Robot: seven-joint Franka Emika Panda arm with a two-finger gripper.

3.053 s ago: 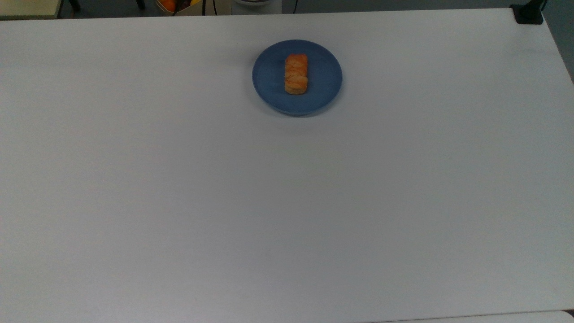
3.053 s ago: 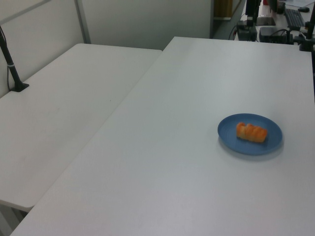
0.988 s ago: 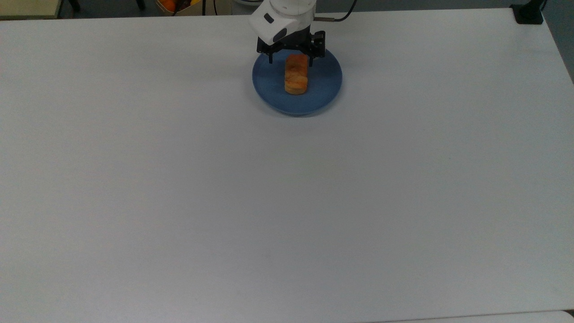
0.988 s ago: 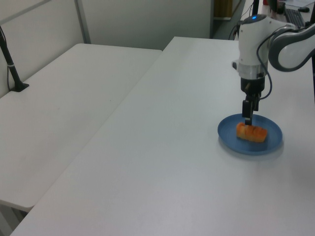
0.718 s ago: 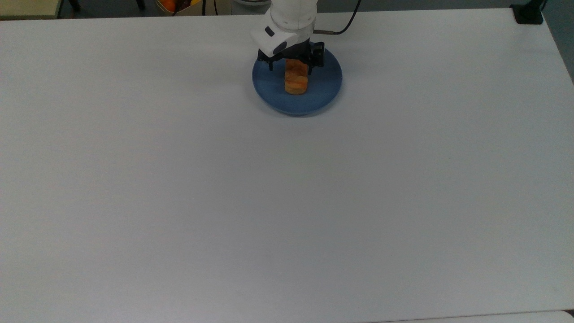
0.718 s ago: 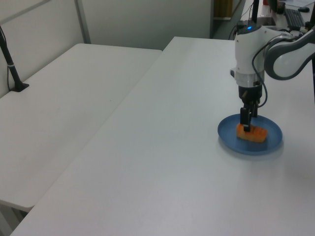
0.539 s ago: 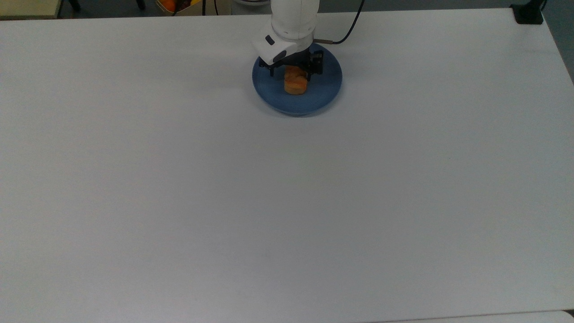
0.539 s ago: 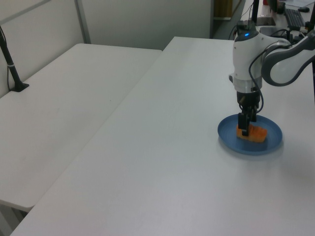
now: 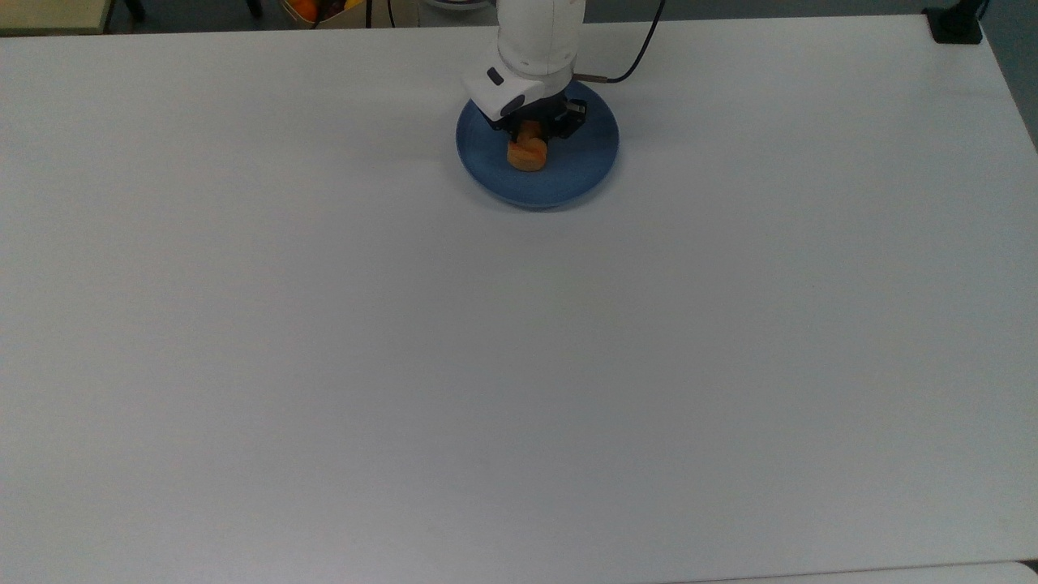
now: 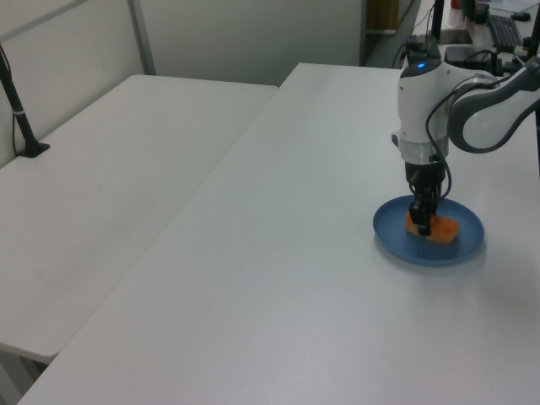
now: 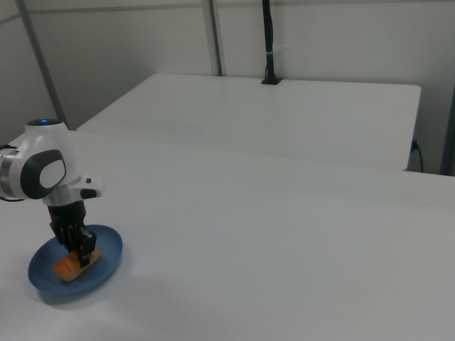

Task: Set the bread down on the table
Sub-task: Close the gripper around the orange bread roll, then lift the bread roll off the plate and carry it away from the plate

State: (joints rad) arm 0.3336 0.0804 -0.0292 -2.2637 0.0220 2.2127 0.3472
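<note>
Jaws (image 9: 531, 135) point straight down, astride the bread (image 9: 527, 154) on its blue plate (image 9: 584, 166); grip uncertain.

Round blue plate (image 9: 588, 166), adjoining white table (image 10: 126, 160)

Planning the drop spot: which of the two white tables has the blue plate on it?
The table under the gripper, not the adjoining second table; it carries the blue plate.

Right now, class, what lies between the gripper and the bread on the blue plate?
Nothing: in the top view the gripper is down over the bread, which lies on the blue plate; the left view shows no gap there.
</note>
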